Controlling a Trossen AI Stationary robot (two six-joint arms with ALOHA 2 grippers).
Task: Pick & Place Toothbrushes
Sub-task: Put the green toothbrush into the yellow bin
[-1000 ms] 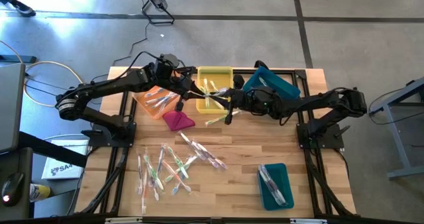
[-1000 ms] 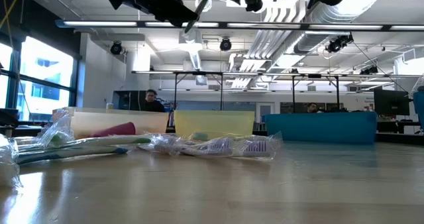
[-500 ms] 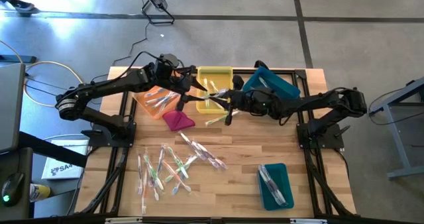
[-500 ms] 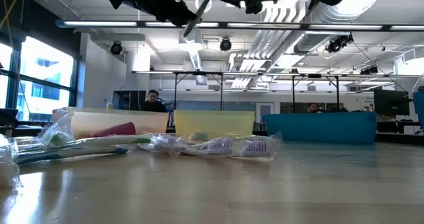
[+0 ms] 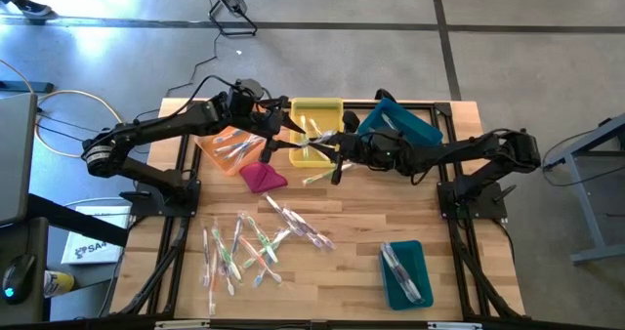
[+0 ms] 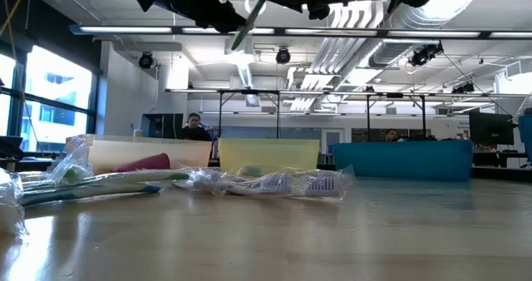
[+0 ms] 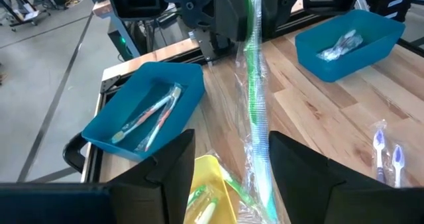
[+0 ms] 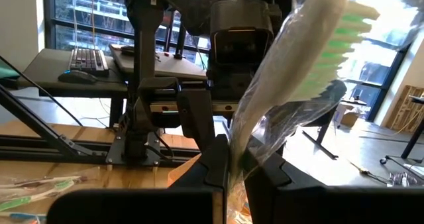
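- A wooden table seen from above, with two dark arms reaching in from either side and meeting over its far middle.
- Four bins sit on it: an orange bin and a yellow bin at the far edge, a tilted teal bin beside the yellow one, and a second teal bin near the front right corner. Each holds a few toothbrushes.
- A magenta cloth lies just in front of the orange bin.
- The right gripper hangs above the yellow bin's front edge, its jaws closed tight on a wrapped green toothbrush.
- The left gripper is just across from it, jaws spread wide on either side of that same brush, apart from it.
- Loose toothbrushes, roughly a dozen, lie scattered at the front left.
- Bare wood stretches between the arms and the front right bin.
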